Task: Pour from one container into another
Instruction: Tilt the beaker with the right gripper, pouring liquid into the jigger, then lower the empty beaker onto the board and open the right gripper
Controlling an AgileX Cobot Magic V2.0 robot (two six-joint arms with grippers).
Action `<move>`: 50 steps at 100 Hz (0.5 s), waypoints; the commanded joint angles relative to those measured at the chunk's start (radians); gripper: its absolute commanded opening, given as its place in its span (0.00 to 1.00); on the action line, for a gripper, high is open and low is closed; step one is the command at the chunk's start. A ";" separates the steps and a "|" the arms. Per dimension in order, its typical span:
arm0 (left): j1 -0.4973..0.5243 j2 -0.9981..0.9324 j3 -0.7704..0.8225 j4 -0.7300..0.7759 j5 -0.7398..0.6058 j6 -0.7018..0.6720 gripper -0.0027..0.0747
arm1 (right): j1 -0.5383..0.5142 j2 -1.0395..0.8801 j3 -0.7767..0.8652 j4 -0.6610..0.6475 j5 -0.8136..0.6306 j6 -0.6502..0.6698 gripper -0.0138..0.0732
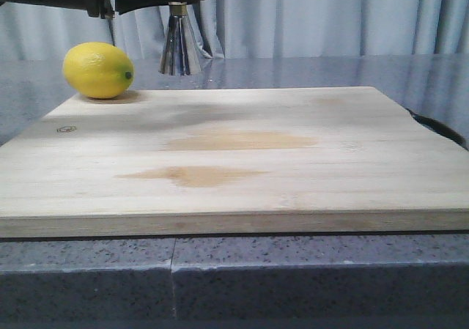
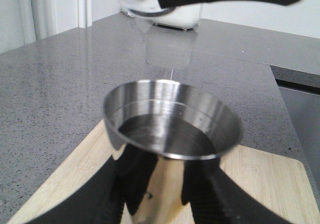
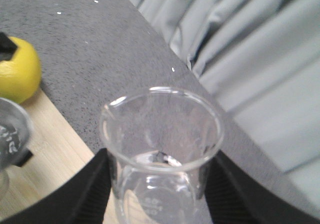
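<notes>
Beaker [image 3: 161,149], nearly drained, grasped by right hand [image 3: 157,194] at jigger's [image 2: 170,134] twelve o'clock; left hand [image 2: 160,199] grasps part-filled jigger: pouring almost complete.

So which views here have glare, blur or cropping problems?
Front view: the jigger is cropped at the top edge, with a soft shadow across the board. Left wrist view: mirror reflections on the jigger, its near rim blurred. Right wrist view: the beaker is sharp enough, the lemon soft.

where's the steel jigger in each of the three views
Front view: jigger at top, left of centre, lifted above the board's far edge.
Left wrist view: fills the lower middle, held by the left hand.
Right wrist view: only its rim at the left edge.
Shared landmark: the wooden board.
</notes>
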 commanded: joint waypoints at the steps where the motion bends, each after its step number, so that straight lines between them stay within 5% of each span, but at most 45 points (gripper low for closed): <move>1: 0.001 -0.051 -0.029 -0.092 0.098 -0.007 0.36 | -0.065 -0.071 0.013 0.068 -0.107 0.016 0.53; 50: 0.001 -0.051 -0.029 -0.092 0.098 -0.007 0.36 | -0.392 -0.212 0.559 0.443 -0.676 0.018 0.53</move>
